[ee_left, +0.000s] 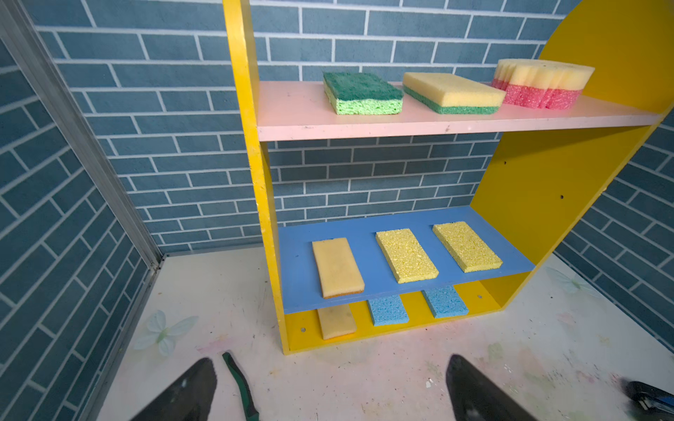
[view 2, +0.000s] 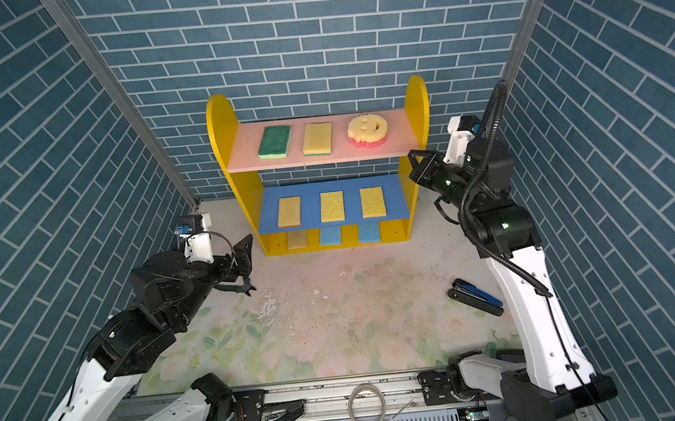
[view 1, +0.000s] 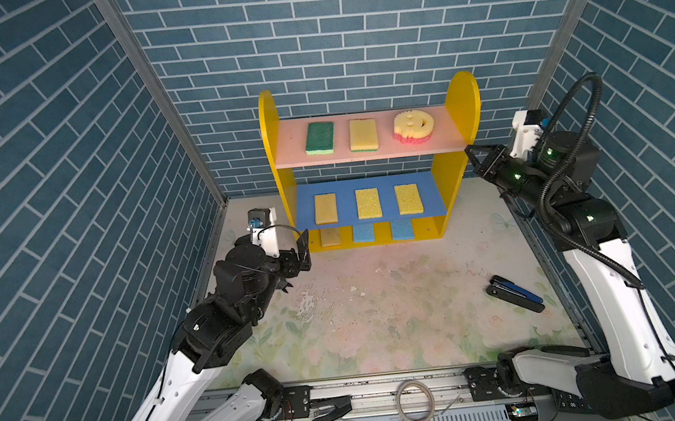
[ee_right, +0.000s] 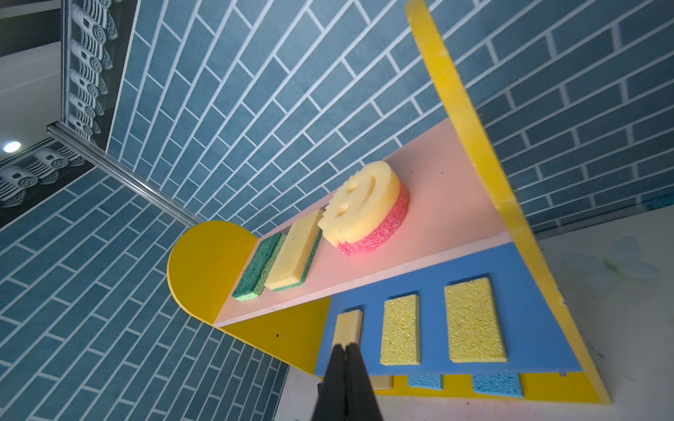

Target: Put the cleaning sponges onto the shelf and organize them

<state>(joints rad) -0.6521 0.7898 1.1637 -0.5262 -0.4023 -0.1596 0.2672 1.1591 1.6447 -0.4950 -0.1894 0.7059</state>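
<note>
left arm extends forward and raised, with the left gripper [view 1: 295, 265] pointing inward, its jaws spread wide and nothing between them. right arm stands raised, forearm steep and wrist bent inward; the right gripper [view 1: 470, 154] has its jaws pressed together, empty

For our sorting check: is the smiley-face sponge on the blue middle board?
No, the smiley-face sponge lies on the pink top board.

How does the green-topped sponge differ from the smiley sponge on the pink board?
The green-topped sponge is rectangular; the smiley sponge is round. The green-topped sponge has a light green underside, the smiley sponge a pink one. Both lie flat on the pink board.
</note>
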